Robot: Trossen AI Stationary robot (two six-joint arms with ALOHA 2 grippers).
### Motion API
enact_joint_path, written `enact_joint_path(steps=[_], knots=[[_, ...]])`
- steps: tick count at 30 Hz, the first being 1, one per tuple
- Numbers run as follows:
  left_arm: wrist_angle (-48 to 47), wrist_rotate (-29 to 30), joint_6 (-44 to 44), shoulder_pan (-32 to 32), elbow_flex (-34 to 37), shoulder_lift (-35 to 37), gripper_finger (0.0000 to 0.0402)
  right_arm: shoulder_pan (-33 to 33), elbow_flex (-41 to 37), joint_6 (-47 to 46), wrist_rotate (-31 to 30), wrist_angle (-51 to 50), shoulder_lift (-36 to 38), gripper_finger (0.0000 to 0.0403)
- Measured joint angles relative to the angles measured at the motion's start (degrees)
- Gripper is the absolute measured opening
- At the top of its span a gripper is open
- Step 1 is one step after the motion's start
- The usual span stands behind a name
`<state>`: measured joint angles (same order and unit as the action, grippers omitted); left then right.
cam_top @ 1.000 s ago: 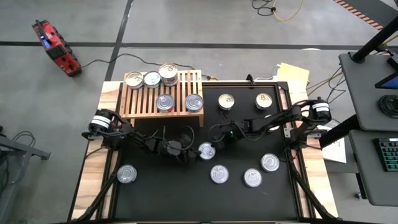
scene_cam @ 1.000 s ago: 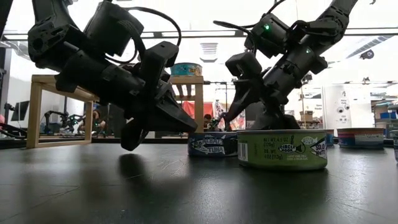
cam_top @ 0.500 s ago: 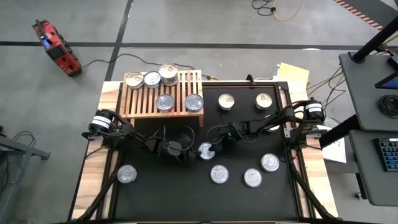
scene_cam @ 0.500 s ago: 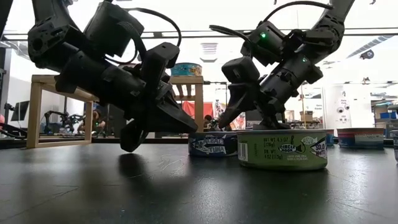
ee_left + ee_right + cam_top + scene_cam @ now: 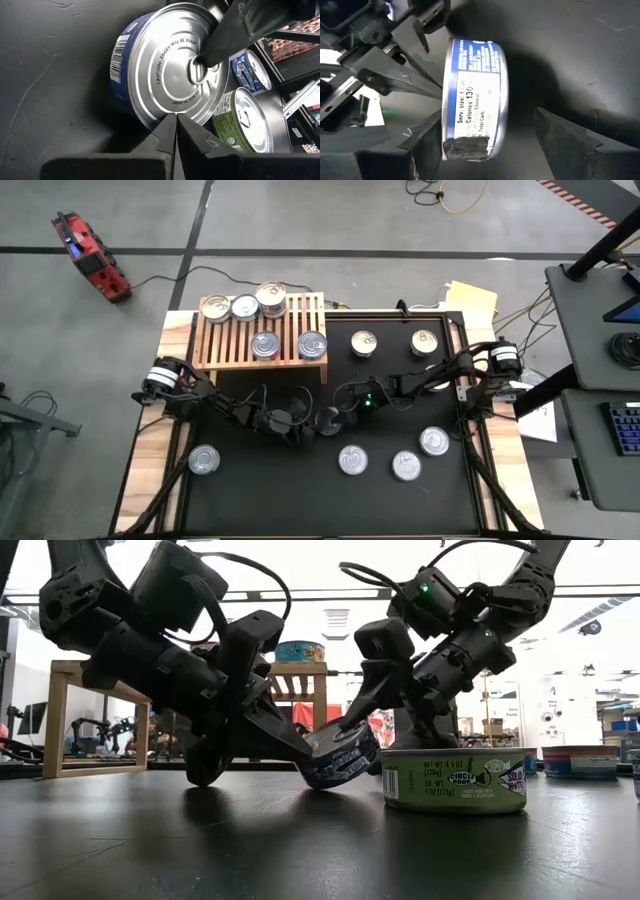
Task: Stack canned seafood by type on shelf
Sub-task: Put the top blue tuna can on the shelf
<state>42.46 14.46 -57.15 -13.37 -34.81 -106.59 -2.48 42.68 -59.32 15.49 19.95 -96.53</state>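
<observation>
Blue-labelled tin (image 5: 338, 757) tips on edge just in front of the shelf (image 5: 262, 335), wedged by the pinched-shut, empty left gripper (image 5: 300, 745) (right gripper (image 5: 485, 145) wide, straddling) — could roll away.

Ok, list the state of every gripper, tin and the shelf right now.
blue tin: tipped up on its rim.
green-label tin: flat on the mat.
left gripper: shut, tips at the blue tin's lid.
right gripper: open, astride the blue tin.
shelf: tins on top.
</observation>
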Motion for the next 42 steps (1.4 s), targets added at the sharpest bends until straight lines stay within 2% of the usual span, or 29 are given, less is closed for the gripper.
enact_joint_path(steps=[12, 19, 26, 36, 42], knots=[[-0.2, 0.02, 1.07, 0.02, -0.68, -0.11, 0.0, 0.39, -0.02, 7.95, -0.5, 1.3, 0.0, 0.0285], [-0.03, 0.06, 1.21, 0.02, -0.7, -0.11, 0.0, 0.5, 0.9, 9.85, -0.55, 3.1, 0.0, 0.0259], [0.31, 0.53, 1.34, 0.02, -0.74, -0.11, 0.0, 0.5, 1.05, 9.61, -0.57, 2.86, 0.0, 0.0239], [0.61, 1.09, 1.21, 0.02, -0.98, -0.15, 0.0, 0.61, 1.05, 7.36, -0.54, 0.44, 0.0, 0.0251], [0.61, 1.21, 1.27, 0.02, -1.01, -0.15, 0.0, 1.26, 1.05, 6.57, -0.35, 0.43, 0.0, 0.0235]])
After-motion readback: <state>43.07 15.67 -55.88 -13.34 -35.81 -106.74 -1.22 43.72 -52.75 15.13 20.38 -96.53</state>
